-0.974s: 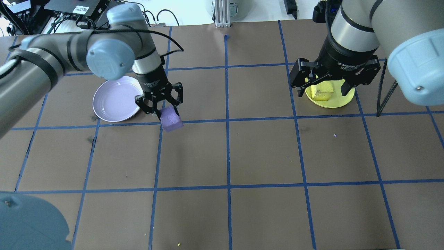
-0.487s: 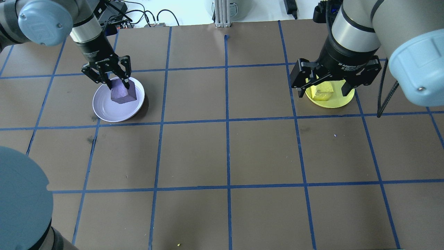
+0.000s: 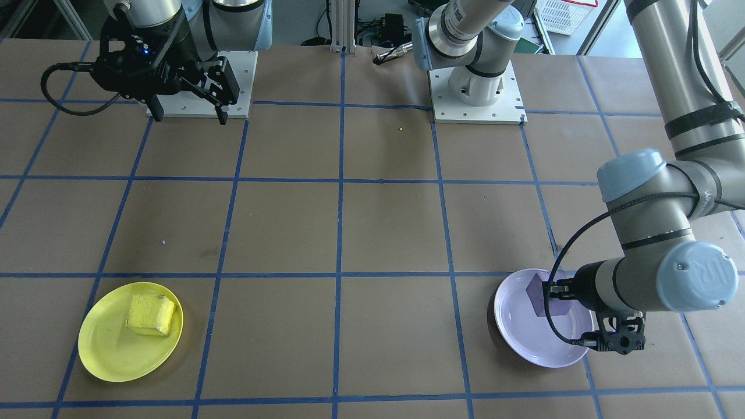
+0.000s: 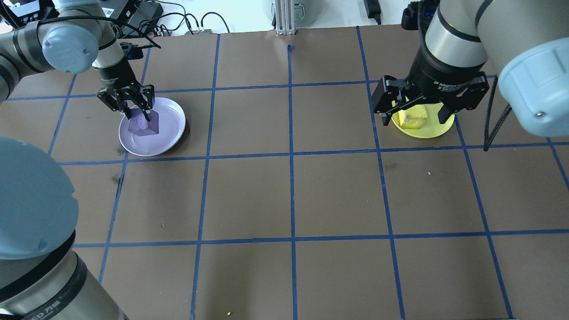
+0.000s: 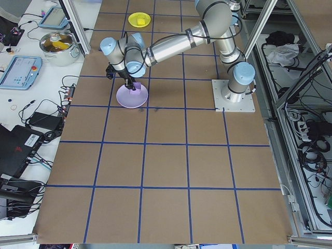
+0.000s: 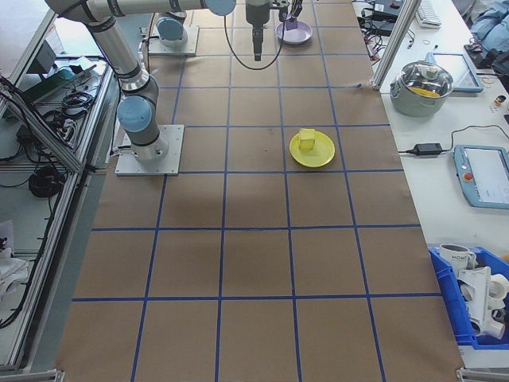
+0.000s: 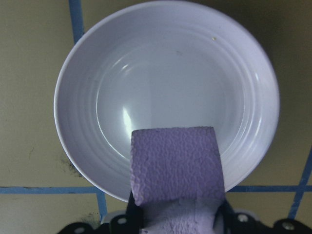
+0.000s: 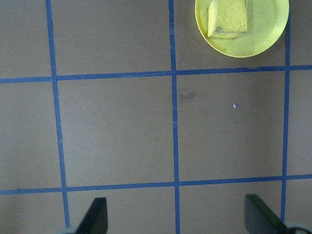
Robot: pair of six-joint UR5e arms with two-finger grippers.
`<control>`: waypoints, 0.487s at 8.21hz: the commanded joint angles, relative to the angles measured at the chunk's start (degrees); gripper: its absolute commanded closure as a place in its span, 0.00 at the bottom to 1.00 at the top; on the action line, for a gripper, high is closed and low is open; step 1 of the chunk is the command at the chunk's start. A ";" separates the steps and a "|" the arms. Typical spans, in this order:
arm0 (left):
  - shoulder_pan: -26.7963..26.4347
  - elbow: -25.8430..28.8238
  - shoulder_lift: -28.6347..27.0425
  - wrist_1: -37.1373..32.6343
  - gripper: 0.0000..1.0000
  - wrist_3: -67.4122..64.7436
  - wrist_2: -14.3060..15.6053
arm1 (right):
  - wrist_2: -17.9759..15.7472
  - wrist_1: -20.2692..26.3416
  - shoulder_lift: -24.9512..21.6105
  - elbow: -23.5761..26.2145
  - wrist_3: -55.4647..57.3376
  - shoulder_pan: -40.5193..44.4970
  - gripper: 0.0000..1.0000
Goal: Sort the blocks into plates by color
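My left gripper (image 4: 135, 112) is shut on the pale purple block (image 4: 143, 125) and holds it low over the lavender plate (image 4: 166, 133). In the left wrist view the purple block (image 7: 175, 165) fills the bottom centre, over the near side of the plate (image 7: 161, 73). I cannot tell whether block and plate touch. The front view shows the same block (image 3: 538, 291) above the plate (image 3: 541, 340). The yellow block (image 4: 413, 116) lies in the yellow plate (image 4: 429, 131). My right gripper (image 4: 413, 109) hangs high above them, open and holding nothing. The yellow block (image 8: 226, 17) shows at the top of its wrist view.
Blue tape lines divide the brown table into squares. An aluminium post (image 4: 284, 18) and cables stand at the far edge. The two arm bases (image 3: 477, 93) are bolted near the robot's side. A metal pot (image 6: 429, 83) sits on a side bench.
My left arm carried the purple block from beside the lavender plate's right rim to over the plate, then moved it toward the plate's left part. The right arm stayed still.
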 commanded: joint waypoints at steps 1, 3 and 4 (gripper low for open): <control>0.29 0.10 -1.77 2.47 0.00 0.64 -0.40 | 0.04 -0.10 0.03 0.19 0.07 0.04 0.00; 0.55 0.10 -0.02 2.03 0.00 -0.06 -0.06 | 0.03 -0.10 0.03 0.19 -0.02 0.04 0.00; 0.47 0.10 1.90 1.86 0.00 -0.23 0.12 | 0.04 -0.10 0.03 0.19 0.07 0.04 0.00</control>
